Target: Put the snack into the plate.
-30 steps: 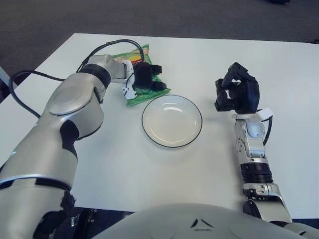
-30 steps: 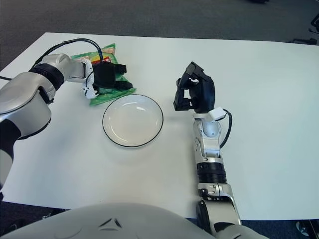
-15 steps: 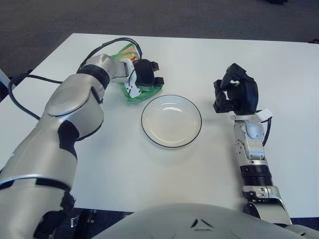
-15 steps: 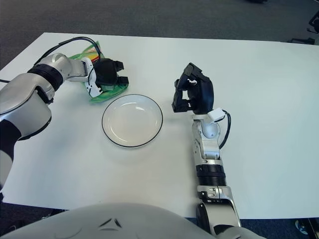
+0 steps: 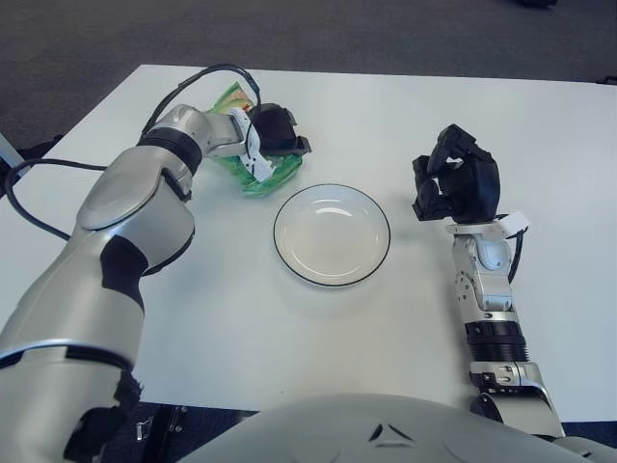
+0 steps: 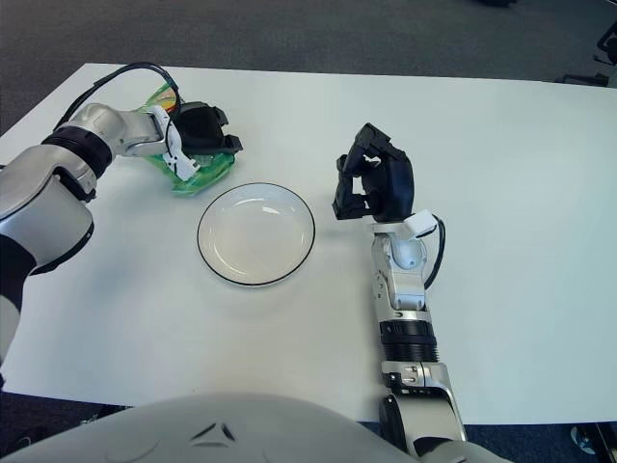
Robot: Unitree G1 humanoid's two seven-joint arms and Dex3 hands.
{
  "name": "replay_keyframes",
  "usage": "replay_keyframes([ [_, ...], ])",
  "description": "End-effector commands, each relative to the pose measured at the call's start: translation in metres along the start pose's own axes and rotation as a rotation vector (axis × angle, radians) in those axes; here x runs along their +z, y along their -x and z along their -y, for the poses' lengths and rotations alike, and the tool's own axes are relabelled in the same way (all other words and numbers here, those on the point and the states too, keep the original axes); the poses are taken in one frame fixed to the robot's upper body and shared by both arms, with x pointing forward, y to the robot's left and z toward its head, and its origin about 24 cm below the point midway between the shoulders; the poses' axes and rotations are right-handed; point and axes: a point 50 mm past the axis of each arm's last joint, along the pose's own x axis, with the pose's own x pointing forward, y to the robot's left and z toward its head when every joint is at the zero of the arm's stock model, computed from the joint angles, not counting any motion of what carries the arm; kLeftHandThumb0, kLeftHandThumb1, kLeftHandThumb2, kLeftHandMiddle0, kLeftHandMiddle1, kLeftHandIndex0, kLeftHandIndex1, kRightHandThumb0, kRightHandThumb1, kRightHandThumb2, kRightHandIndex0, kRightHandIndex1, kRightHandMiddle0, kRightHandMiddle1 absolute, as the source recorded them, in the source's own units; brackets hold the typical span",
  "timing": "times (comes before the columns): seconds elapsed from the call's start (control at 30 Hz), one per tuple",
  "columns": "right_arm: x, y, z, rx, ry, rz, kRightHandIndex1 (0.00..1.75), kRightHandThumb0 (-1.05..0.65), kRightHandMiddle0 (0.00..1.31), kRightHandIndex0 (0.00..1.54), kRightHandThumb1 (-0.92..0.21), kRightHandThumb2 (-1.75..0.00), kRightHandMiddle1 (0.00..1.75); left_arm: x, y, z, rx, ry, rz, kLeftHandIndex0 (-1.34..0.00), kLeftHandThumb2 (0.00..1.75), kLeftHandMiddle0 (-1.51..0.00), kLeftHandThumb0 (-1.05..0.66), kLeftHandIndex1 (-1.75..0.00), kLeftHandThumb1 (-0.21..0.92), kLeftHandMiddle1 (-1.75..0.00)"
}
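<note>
Fingers (image 5: 289,145) of my left hand (image 5: 273,132) were curled over the snack (image 5: 253,170), clamped on it from above in the left eye view. The snack was a green crinkled bag with a bit of yellow and red print, bent up under the hand, and I could not tell if its low edge touched the table (image 5: 241,318). It sat just beyond the left rim of the plate (image 5: 332,234), near but apart from it. The plate was white, round, with a thin dark rim, and nothing lay in it. White table surface was open all around the plate, and the near edge and left edge were well apart from the bag.

From the right eye view, my left hand (image 6: 201,130) gripped the snack (image 6: 193,172) in the same way, and the plate (image 6: 255,233) lay between both hands. My right hand (image 6: 374,183) showed to the right of the plate, fingers curled together and holding nothing.
</note>
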Motion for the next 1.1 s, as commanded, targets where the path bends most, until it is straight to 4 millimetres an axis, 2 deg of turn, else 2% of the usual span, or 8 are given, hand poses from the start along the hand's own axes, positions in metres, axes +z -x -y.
replay_keyframes([
  [0.0,-0.049,0.082,0.005,-0.163,-0.096,-0.337,1.75,-0.58,0.80,1.33,-0.10,-1.58,1.75,0.001,0.011,0.025,0.002,0.124,-0.095,-1.18,1.62,-1.30,-0.16,-1.75,0.08,-1.75],
  [0.03,-0.050,0.082,0.006,-0.162,-0.095,-0.337,1.75,-0.58,0.80,1.33,-0.10,-1.58,1.75,-0.001,0.013,0.024,0.031,0.151,-0.122,-1.20,1.64,-1.32,-0.11,-1.75,0.10,-1.75],
  [0.27,-0.052,0.081,0.009,-0.157,-0.094,-0.347,1.75,-0.58,0.80,1.33,-0.10,-1.59,1.75,-0.018,0.027,0.012,0.194,0.255,-0.221,-1.20,1.63,-1.35,-0.10,-1.75,0.09,-1.75],
  [0.57,-0.056,0.080,0.016,-0.147,-0.099,-0.360,1.75,-0.57,0.79,1.34,-0.11,-1.58,1.75,-0.026,0.032,0.004,0.366,0.353,-0.322,-1.15,1.48,-1.33,-0.13,-1.75,0.20,-1.75],
  [0.7,-0.058,0.080,0.018,-0.139,-0.099,-0.368,1.75,-0.57,0.79,1.34,-0.11,-1.57,1.75,-0.034,0.038,-0.002,0.443,0.475,-0.371,-1.13,1.46,-1.32,-0.13,-1.75,0.23,-1.75],
  [0.9,-0.061,0.078,0.022,-0.139,-0.104,-0.376,1.75,-0.57,0.78,1.34,-0.12,-1.56,1.75,-0.042,0.051,-0.018,0.571,0.626,-0.337,-1.12,1.43,-1.33,-0.13,-1.75,0.24,-1.75],
  [1.07,-0.065,0.076,0.027,-0.142,-0.103,-0.389,1.75,-0.57,0.78,1.34,-0.12,-1.56,1.75,-0.037,0.048,-0.023,0.677,0.806,-0.301,-1.14,1.44,-1.35,-0.10,-1.75,0.23,-1.75],
])
